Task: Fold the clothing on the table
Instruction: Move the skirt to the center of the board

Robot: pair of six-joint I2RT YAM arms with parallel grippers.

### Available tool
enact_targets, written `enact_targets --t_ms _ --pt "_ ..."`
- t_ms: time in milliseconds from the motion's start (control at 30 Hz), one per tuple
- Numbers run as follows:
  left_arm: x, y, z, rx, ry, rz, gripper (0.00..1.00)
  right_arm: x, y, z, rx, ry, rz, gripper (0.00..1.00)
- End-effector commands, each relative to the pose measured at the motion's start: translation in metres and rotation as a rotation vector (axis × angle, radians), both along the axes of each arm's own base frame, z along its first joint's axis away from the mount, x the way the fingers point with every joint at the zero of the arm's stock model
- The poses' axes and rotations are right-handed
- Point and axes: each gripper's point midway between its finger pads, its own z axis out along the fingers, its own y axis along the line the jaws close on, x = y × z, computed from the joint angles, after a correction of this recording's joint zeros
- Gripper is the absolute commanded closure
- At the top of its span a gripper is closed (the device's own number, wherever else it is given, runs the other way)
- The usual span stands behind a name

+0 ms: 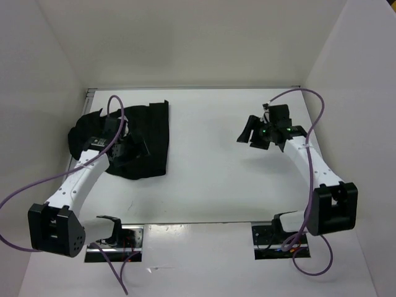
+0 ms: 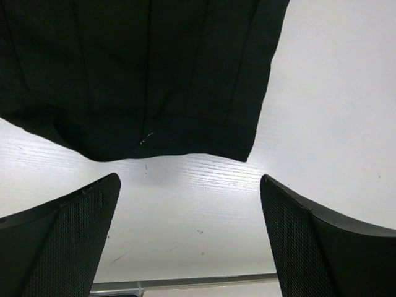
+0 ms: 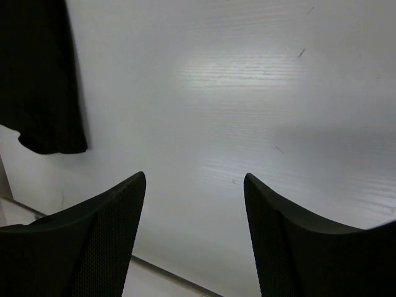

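The clothing (image 1: 151,136) is my landmark. It lies on the white tabletop (image 1: 210,161), close to the white wall (image 1: 43,80) on its left and a little short of the back wall, where a thin metal strip runs along the tabletop's far edge. My left arm reaches over the near left part of the clothing and hides some of it from above, and a purple cable (image 1: 114,105) loops up over the fabric beside my wrist. Well to the right of the clothing, across a bare stretch of tabletop, my right arm hangs with its own purple cable (image 1: 318,117) arching behind it and small green lights glowing on the wrist. Nearer than the clothing, at the tabletop's front edge, sit the two metal plates that carry my arms. My left pincer (image 2: 189,182) is spread wide and holds nothing. Bare tabletop shows between its fingers, and the near hem of the clothing lies just beyond the tips. My right pincer (image 3: 194,176) also stands wide and empty over plain white surface, with only a dark corner of the clothing at the left edge of its view. The clothing is black and soft, with faint lines running down it. Its right edge is straight and ends in a small raised corner at the far side, while its left part is bunched and rounded. A tiny pale speck sits near the hem.
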Motion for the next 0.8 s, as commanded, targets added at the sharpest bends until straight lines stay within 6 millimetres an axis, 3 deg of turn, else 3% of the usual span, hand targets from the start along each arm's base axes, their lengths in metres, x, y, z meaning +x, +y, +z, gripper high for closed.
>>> enact_targets --t_ms 0,100,133,167,233,300,367,400,467,500,633,667,767 --pt "0.010 0.002 0.009 0.016 -0.047 0.028 0.00 -0.004 0.034 -0.010 -0.023 0.031 0.128 0.30" --pt "0.016 0.014 -0.004 0.079 -0.012 0.066 0.00 -0.011 0.064 -0.025 -0.082 0.081 0.205 0.32" --pt "0.022 0.019 -0.007 0.096 -0.009 0.112 0.00 -0.008 0.071 -0.022 -0.102 0.065 0.217 0.32" --pt "0.029 0.034 -0.021 0.176 0.030 0.176 0.00 -0.014 0.085 -0.027 -0.110 0.085 0.260 0.32" --pt "0.040 0.050 -0.028 0.228 0.061 0.264 0.00 -0.015 0.096 -0.024 -0.115 0.072 0.286 0.32" --pt "0.058 0.068 -0.028 0.237 0.076 0.406 0.04 -0.022 0.107 -0.028 -0.115 0.085 0.314 0.32" --pt "0.084 0.064 -0.028 0.198 0.007 0.441 0.10 -0.025 0.112 -0.031 -0.119 0.093 0.328 0.32" --pt "0.100 0.063 -0.029 0.166 -0.028 0.464 0.17 -0.027 0.115 -0.031 -0.119 0.092 0.340 0.32" --pt "0.103 0.063 -0.041 0.171 0.002 0.469 0.27 -0.029 0.117 -0.027 -0.123 0.078 0.343 0.32" --pt "0.113 0.064 -0.038 0.178 -0.011 0.476 0.32 -0.029 0.117 -0.027 -0.123 0.078 0.343 0.32" --pt "0.122 0.066 -0.071 0.220 0.072 0.475 0.59 -0.033 0.113 -0.024 -0.121 0.070 0.330 0.32" --pt "0.121 0.068 -0.079 0.216 0.095 0.478 0.73 -0.032 0.112 -0.024 -0.128 0.068 0.324 0.32" --pt "0.121 0.059 -0.109 0.194 0.176 0.447 0.93 -0.033 0.109 -0.019 -0.132 0.054 0.316 0.32"
